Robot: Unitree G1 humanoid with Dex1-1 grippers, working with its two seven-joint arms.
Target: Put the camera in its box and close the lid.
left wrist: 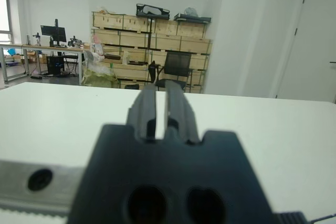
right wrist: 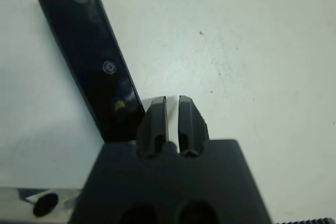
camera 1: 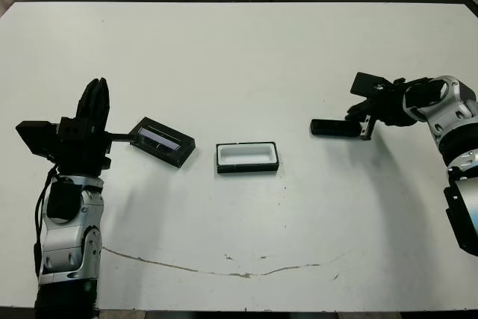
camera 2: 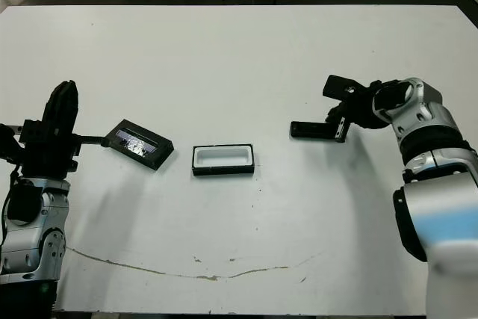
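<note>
The camera point(camera 1: 334, 127) is a slim black bar lying flat on the table, right of centre. My right gripper point(camera 1: 365, 129) is at the bar's right end, shut with nothing between its fingers. In the right wrist view the camera point(right wrist: 89, 51) lies just beside the fingertips point(right wrist: 156, 109). The box point(camera 1: 247, 157), a black tray with white lining, sits open at the table's middle. To its left the lid point(camera 1: 163, 140) lies tilted, its glossy strip facing up. My left gripper point(camera 1: 96, 89) is shut and empty, a little to the left of the lid.
A thin crack-like line point(camera 1: 224, 263) runs across the white table point(camera 1: 239, 57) near its front edge. Beyond the far edge, the left wrist view shows shelves of cardboard boxes point(left wrist: 152, 32) and an office chair point(left wrist: 175, 66).
</note>
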